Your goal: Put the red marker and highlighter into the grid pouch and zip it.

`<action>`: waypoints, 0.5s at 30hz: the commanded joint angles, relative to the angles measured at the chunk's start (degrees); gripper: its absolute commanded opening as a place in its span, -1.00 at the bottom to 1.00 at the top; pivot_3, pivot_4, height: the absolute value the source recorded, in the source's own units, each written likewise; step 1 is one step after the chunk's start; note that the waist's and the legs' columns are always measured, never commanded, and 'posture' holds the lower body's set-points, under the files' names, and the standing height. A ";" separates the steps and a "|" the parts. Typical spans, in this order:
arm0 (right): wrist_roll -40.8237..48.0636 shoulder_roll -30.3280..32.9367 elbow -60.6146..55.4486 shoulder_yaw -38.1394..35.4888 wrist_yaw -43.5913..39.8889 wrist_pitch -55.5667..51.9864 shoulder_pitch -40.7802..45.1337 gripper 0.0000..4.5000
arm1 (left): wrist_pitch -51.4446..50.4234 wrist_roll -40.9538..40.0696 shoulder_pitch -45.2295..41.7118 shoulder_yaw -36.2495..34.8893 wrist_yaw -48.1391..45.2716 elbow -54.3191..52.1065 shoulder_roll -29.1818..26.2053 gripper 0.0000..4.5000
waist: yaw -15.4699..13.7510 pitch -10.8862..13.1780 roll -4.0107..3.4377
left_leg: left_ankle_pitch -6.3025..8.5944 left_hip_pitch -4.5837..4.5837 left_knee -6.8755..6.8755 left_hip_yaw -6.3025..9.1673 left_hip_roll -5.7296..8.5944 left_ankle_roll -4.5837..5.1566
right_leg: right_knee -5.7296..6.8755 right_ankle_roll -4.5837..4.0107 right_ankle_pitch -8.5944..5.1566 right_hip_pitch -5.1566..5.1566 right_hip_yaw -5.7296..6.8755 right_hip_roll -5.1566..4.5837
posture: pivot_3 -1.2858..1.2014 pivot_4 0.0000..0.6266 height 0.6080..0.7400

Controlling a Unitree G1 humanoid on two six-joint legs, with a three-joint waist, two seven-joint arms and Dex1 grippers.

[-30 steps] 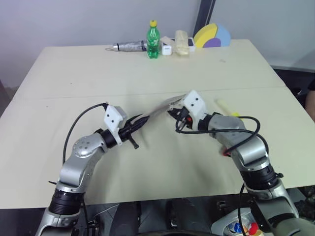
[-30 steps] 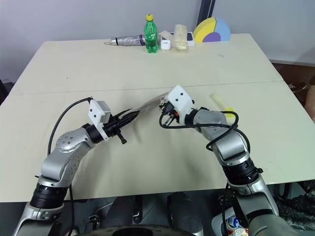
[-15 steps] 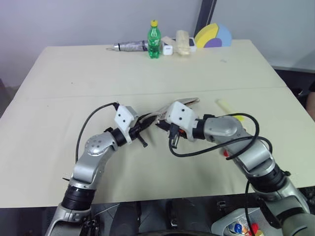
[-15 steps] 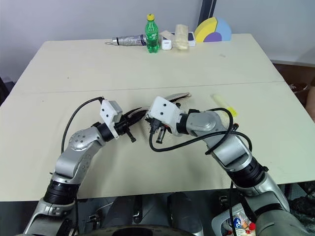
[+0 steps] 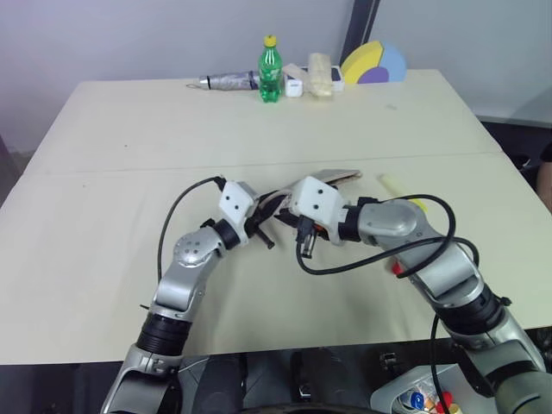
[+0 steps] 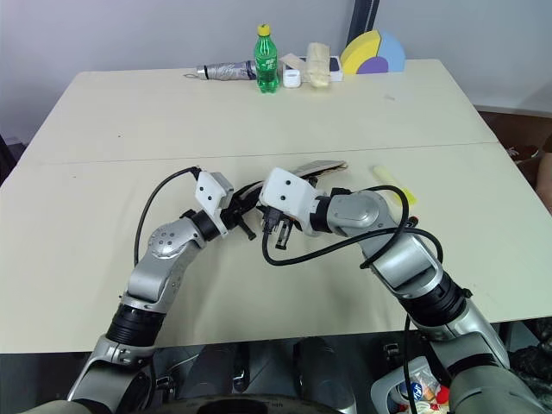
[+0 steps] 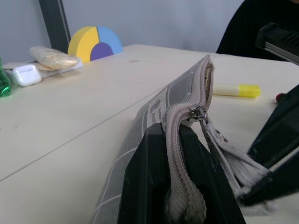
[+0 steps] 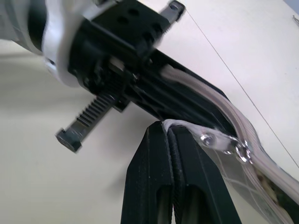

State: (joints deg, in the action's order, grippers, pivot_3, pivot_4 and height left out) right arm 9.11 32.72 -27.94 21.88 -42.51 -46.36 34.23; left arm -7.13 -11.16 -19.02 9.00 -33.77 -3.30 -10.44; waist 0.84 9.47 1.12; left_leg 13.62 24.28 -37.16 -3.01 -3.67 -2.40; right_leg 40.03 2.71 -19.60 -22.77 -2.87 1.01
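The grid pouch [image 5: 333,177] is lifted above the middle of the table [image 5: 259,129], with both grippers on its zipper edge. My left gripper [image 7: 171,128] is shut on the pale zipper edge, just behind the metal slider [image 7: 200,113]. My right gripper [image 8: 170,128] is shut on the pull tab [image 8: 187,125] that hangs from that slider. The two grippers nearly touch. The highlighter [image 5: 398,189] lies on the table to the right of the pouch. Only a bit of the red marker [image 5: 396,268] peeks out beside my right forearm.
Along the table's far edge stand a green bottle [image 5: 269,69], a folded umbrella [image 5: 226,82], a white earbud case [image 5: 293,87], a beige bundle [image 5: 317,73] and a yellow-blue-purple half disc [image 5: 373,65]. Black cables loop from both wrists.
My left gripper has moved right with the pouch edge, close up to the right gripper. The right gripper shifted left and nearer early on, then held still. The pouch's far end now pokes out past it.
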 commanded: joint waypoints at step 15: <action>2.77 0.80 -2.73 -3.23 -2.55 -0.70 0.37 -0.11 | -0.19 -1.93 -3.03 -0.04 -0.45 -1.63 2.61 -1.00 | -0.01 0.00 0.00 | 0.00 0.00 0.00 0.01 0.00 0.00 | 0.00 0.00 0.00 0.00 0.00 0.02 | 0.03 -0.52 1.00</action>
State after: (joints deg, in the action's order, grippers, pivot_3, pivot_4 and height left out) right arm 10.42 33.31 -28.07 21.07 -44.55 -47.68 34.21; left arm -7.55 -11.77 -20.83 8.23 -33.67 -2.30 -8.78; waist 0.84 9.47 1.13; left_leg 13.62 24.28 -37.16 -3.00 -3.67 -2.40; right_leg 40.03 2.71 -19.60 -22.77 -2.87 1.03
